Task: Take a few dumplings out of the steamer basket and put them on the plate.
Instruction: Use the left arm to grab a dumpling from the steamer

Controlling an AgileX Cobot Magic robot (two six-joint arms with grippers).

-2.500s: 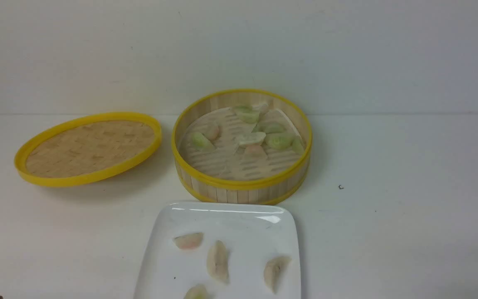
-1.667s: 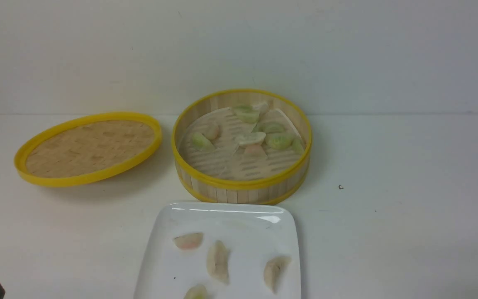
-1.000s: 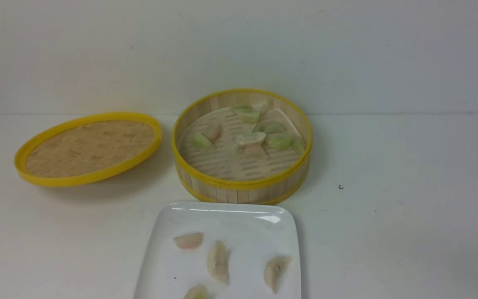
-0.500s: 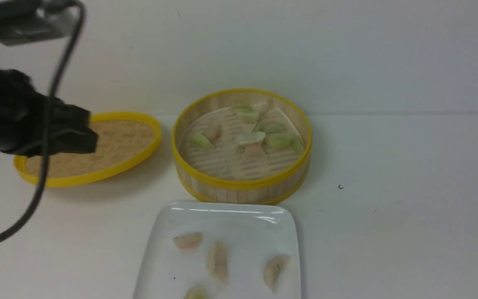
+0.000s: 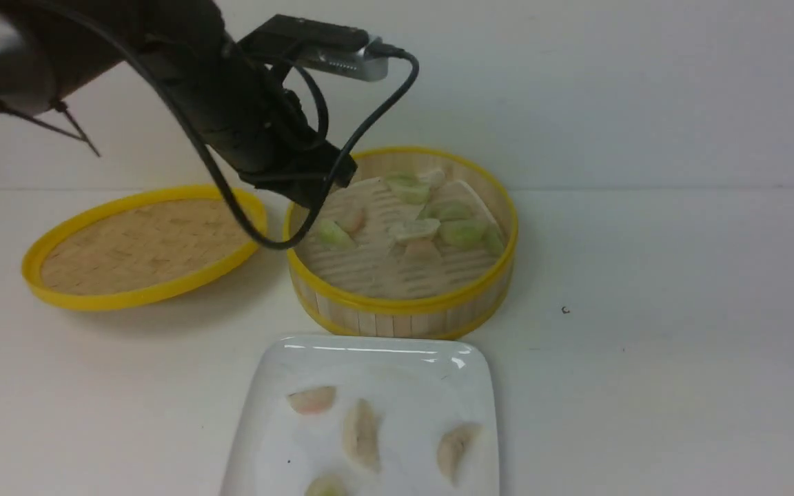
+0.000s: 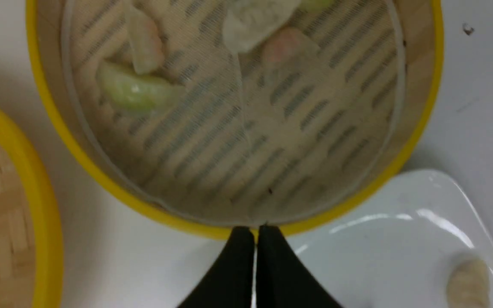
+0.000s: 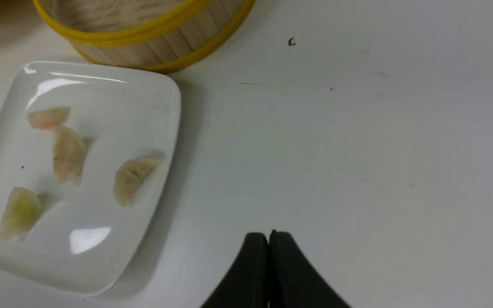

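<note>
The robot's left arm point(image 5: 231, 103) is reaching in from the left, its left claw point(image 6: 255, 229) hanging above the left rim of the steamer basket point(image 5: 404, 303). In the left wrist view the claw's two black fingers point(image 6: 233, 265) are pressed together with nothing between them, and their tips are lining up with the basket's yellow rim. They are not touching that rim.

The right claw point(image 7: 268, 234) is hanging over bare worktop point(image 5: 645, 344), to the right of the plate point(image 5: 397, 358) and apart from it. It too is pressed together and carrying nothing.

The basket is sitting open at the middle of the worktop, with pale green, pinkish and off-white dumplings point(image 5: 462, 233) lying on its slatted floor, most of them gathered toward the middle and rear. One green piece point(image 5: 333, 234) and a pinkish one beside it are lying nearer the left wall, just below the left claw.

The white plate is resting just in front of the basket, close to its wall. It is carrying four dumplings point(image 5: 361, 434) lying apart from one another: a pinkish one toward the rear left, two off-white ones at the middle and right, and a greenish one at the near edge.

The shallow woven lid point(image 5: 142, 248) is lying to the left of the basket.
</note>
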